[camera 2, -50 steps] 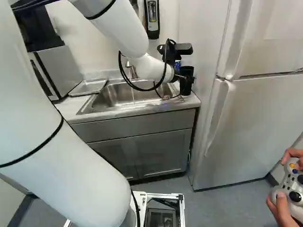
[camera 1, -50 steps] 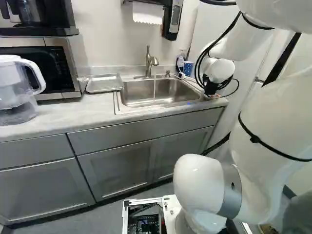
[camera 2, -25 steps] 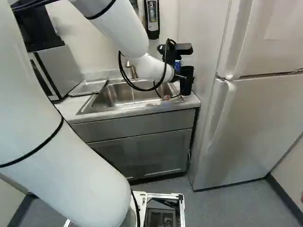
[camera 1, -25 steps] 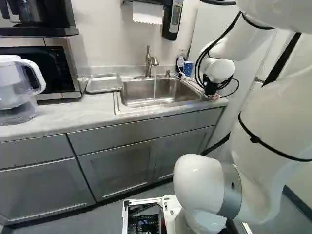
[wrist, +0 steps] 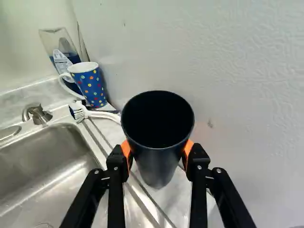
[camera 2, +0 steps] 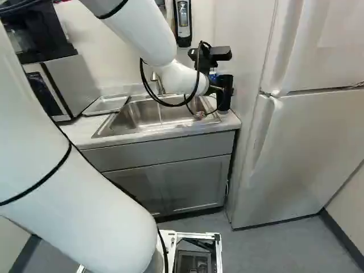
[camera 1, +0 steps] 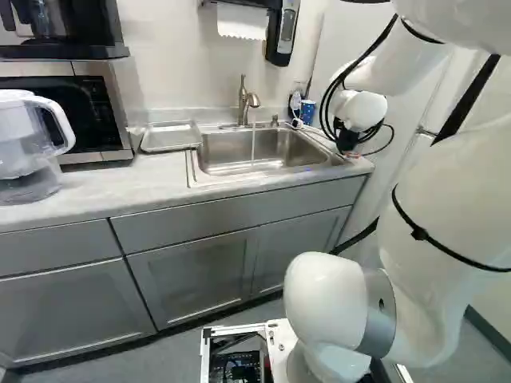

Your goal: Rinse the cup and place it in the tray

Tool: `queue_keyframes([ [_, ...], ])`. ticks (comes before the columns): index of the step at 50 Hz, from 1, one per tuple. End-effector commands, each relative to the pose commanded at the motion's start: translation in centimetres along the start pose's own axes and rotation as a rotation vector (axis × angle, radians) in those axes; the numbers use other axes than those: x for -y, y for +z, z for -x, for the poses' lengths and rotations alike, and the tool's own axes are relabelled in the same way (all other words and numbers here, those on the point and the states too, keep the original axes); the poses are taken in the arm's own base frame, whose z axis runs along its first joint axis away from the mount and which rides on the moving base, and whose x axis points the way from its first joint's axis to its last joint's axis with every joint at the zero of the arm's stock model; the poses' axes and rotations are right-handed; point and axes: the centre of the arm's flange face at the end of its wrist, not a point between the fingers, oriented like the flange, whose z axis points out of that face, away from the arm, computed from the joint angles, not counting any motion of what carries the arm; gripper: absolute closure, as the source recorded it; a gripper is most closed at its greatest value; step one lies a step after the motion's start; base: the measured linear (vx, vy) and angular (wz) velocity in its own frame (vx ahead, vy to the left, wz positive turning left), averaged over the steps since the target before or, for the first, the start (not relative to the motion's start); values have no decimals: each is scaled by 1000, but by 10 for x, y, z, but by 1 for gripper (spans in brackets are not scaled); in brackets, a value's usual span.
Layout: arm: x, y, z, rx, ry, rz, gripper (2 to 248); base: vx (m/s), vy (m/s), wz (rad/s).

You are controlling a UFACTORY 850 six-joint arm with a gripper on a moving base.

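Cup [wrist: 157, 137]: one, black, upright, mouth up; held at the right-hand end of the counter [camera 1: 104, 187], over the strip between the sink and the fridge's side. Whether its base touched the counter could not be told.

Gripper [camera 2: 220, 91]: one, black, its jaws closed on the cup, an orange pad [wrist: 126, 148] pressed to either side of the wall below the rim.

Arm [camera 2: 108, 210]: white, cabled, reaching forward to the cup.

Sink [camera 1: 255, 162]: steel, single basin, set into the counter, beside the cup.

Tap [camera 1: 244, 104]: metal, at the sink's back edge, a thin stream of water falling from it into the basin.

Tray [camera 1: 170, 137]: shallow, metallic, on the counter just left of the sink in the left base view, well apart from the cup.

Mug [wrist: 92, 88]: blue with coloured dots, white inside and at the handle; ahead of the cup, near the wall.

Bottle [wrist: 61, 50]: clear, blue contents, white label; just behind the mug.

Brush [wrist: 102, 115]: white, lying between mug and cup, bristles toward the sink.

Microwave [camera 1: 116, 104]: steel and black, at the left of the left base view, beside the tray.

Pitcher [camera 1: 24, 152]: clear and white, handled, in front of the microwave.

Fridge [camera 2: 313, 153]: white, two doors, at the right of the right base view, next to the counter's end.
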Motion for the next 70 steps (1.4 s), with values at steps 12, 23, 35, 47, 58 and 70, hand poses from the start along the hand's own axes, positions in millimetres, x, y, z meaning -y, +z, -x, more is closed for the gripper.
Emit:
queue_keyframes([
  [12,-1,-7,-11,-27,5,-1,128,0,0,0],
  [23,-1,-12,-22,-52,9,-2,128,0,0,0],
  [35,3,-19,-34,-79,10,-14,128,0,0,0],
  [47,20,-21,-36,-84,-1,-50,128,0,0,0],
  [58,35,-29,-33,-86,-12,-84,128,0,0,0],
  [70,50,-37,-29,-86,-25,-123,128,0,0,0],
])
